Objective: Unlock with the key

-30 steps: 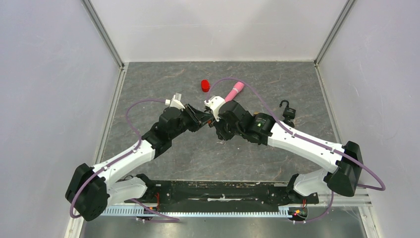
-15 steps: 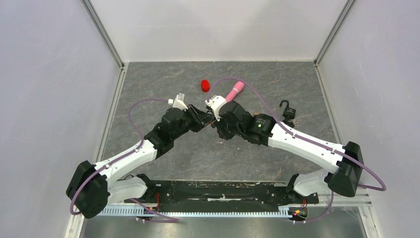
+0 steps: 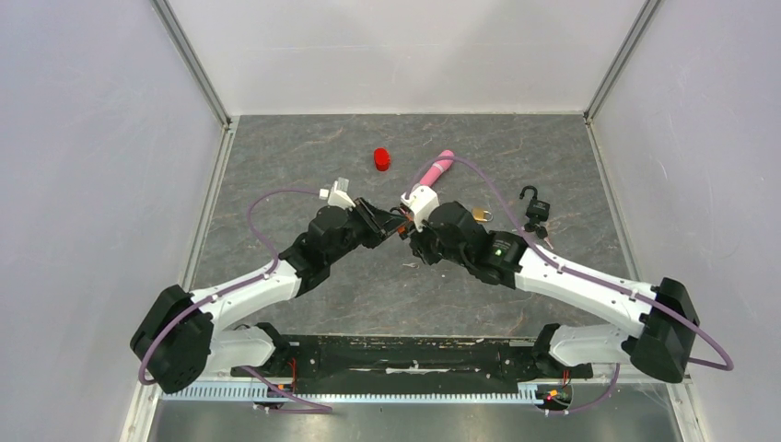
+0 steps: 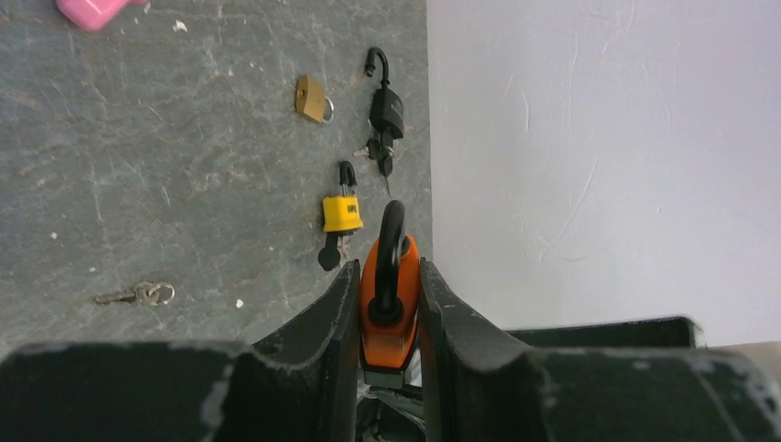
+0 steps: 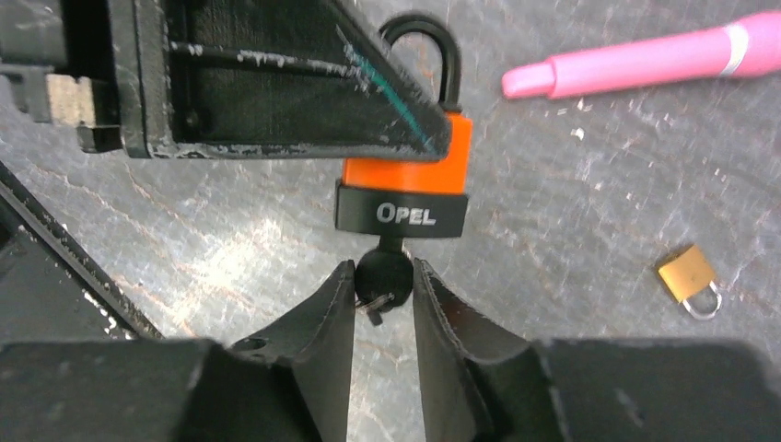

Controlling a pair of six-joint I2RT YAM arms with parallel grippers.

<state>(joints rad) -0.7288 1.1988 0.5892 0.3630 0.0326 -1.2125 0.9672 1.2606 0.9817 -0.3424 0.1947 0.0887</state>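
While your left gripper (image 4: 388,276) clamps the orange padlock (image 5: 405,175) at mid-table, your right gripper (image 5: 382,265) opens around the key (image 5: 383,273) seated in its base, at the padlock's 6 o'clock in the right wrist view; a pink pen (image 5: 645,60) lies at its 2 o'clock.

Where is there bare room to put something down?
Bare patches: the far-left corner, between the red cap and the left wall, and the far-right corner beyond the black padlock. Crowded: the middle, around the orange padlock, pink marker and brass padlock.
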